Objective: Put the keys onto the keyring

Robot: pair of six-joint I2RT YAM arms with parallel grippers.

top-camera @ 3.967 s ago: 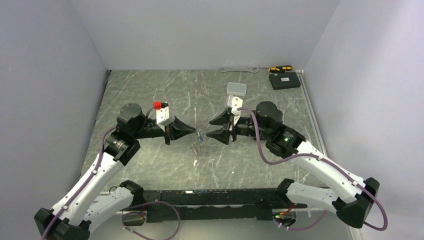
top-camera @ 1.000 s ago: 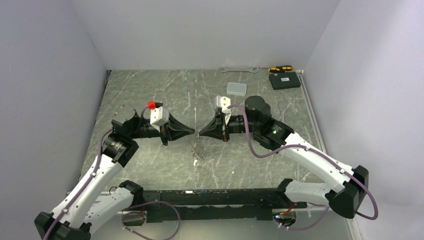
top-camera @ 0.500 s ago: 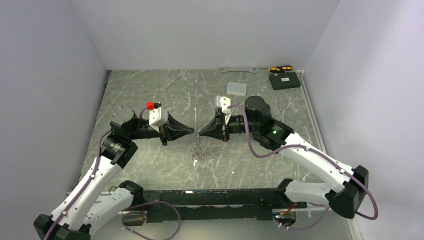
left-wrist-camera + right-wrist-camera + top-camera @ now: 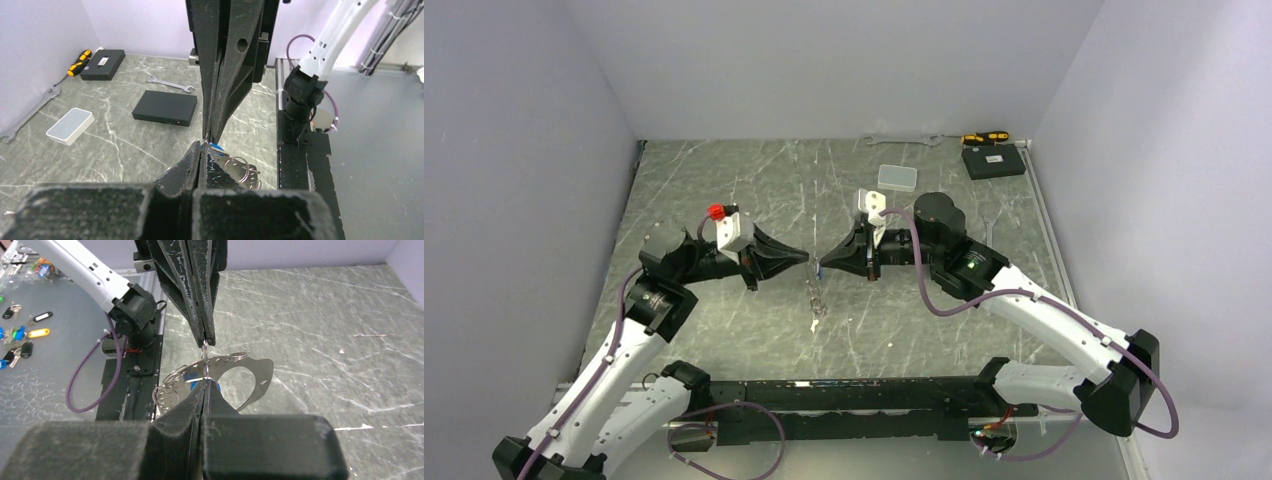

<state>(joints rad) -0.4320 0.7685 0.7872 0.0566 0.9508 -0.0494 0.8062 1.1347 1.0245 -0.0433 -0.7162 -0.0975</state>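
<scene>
Keyring [image 4: 264, 372] clamped between two robot grippers over the table [image 4: 724, 190].
Its thin loop is pinched by the closed left gripper [image 4: 808, 259] and closed right gripper [image 4: 821, 267], tip to tip; the blue key [image 4: 216, 146] is seen just beside the tips.

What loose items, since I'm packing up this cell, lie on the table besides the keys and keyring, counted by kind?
Wrenches: 2
Screwdriver: 1
Black boxes: 2
Pale box: 1
Total: 6
</scene>
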